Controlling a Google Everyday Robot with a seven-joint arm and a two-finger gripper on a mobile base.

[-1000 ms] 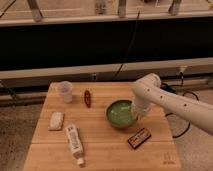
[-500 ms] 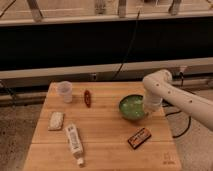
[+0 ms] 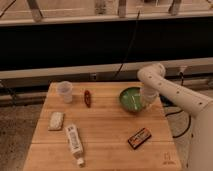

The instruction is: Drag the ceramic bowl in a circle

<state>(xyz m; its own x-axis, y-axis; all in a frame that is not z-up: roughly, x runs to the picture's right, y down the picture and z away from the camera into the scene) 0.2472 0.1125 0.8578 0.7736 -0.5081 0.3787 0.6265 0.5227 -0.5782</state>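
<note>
The ceramic bowl [image 3: 131, 98] is round, glossy green with a paler inside, and sits on the wooden table [image 3: 105, 135] toward the far right. The gripper [image 3: 148, 101] reaches down from the white arm onto the bowl's right rim and touches it. A small translucent plastic cup [image 3: 65, 91] stands at the far left, well apart from the bowl.
A small dark red object [image 3: 88, 98] lies between cup and bowl. A pale wrapped packet [image 3: 56, 120] and a white tube [image 3: 74, 142] lie at the left front. A dark snack bar [image 3: 139, 138] lies in front of the bowl. The table's right edge is close to the bowl.
The bowl has moved with the gripper toward the far right of the table, away from the snack bar. The arm has swung back and to the right.
</note>
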